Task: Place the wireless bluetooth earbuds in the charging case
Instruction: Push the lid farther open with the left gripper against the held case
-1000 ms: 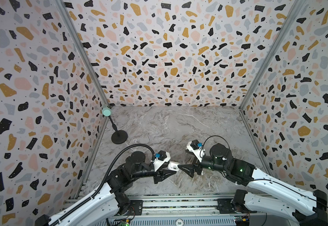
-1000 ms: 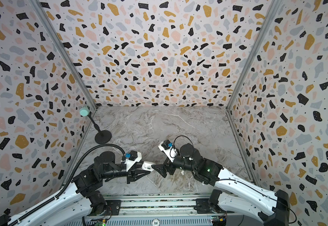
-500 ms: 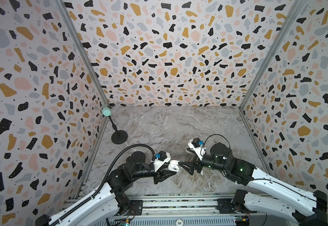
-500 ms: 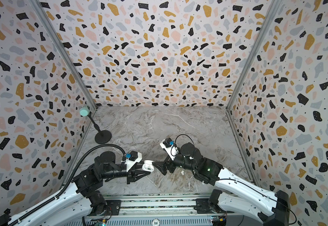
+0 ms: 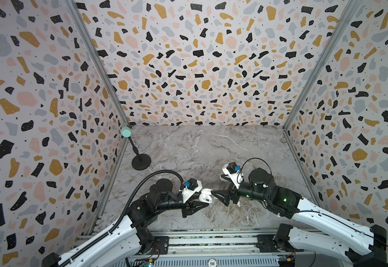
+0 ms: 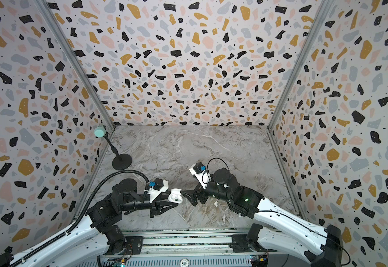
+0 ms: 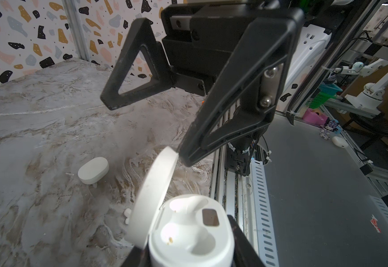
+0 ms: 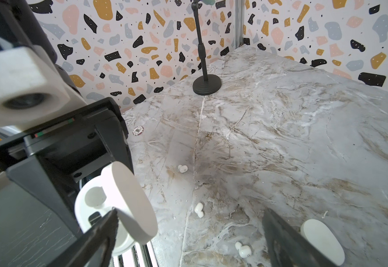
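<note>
- The lid (image 7: pixel 153 196) is now standing swung open, where a second ago the case (image 7: pixel 193 238) was looking only partly open; the right gripper (image 5: pixel 218 197) has barely been moving meanwhile
- The left gripper (image 5: pixel 200 202) is clamping tight on the case's base, holding it up off the table (image 5: pixel 211 150) with the wells facing up
- The right gripper is spreading wide and gripping nothing; in the left wrist view one of its fingertips is touching the lid's rim
- Both wells are showing empty, so the opening step is looking done and the loading not yet begun
- The buds (image 8: pixel 199 210) are lying loose on the table, none in the case; three are showing in the right wrist view, apart from one another
- Taking the case over from the left gripper is looking like the next job for the free gripper
- A spare case (image 7: pixel 93 170) is lying shut on the table, just beside one bud
- The table is showing a grey-brown marble print, glossy in patches, and a chip (image 8: pixel 138 130) is lying on it
- Terrazzo-print walls (image 5: pixel 188 69) are closing in three sides, a black stand (image 5: pixel 141 162) with a mint head is standing in the far left corner, and a grey bench (image 7: pixel 315 185) is showing beyond the open front
</note>
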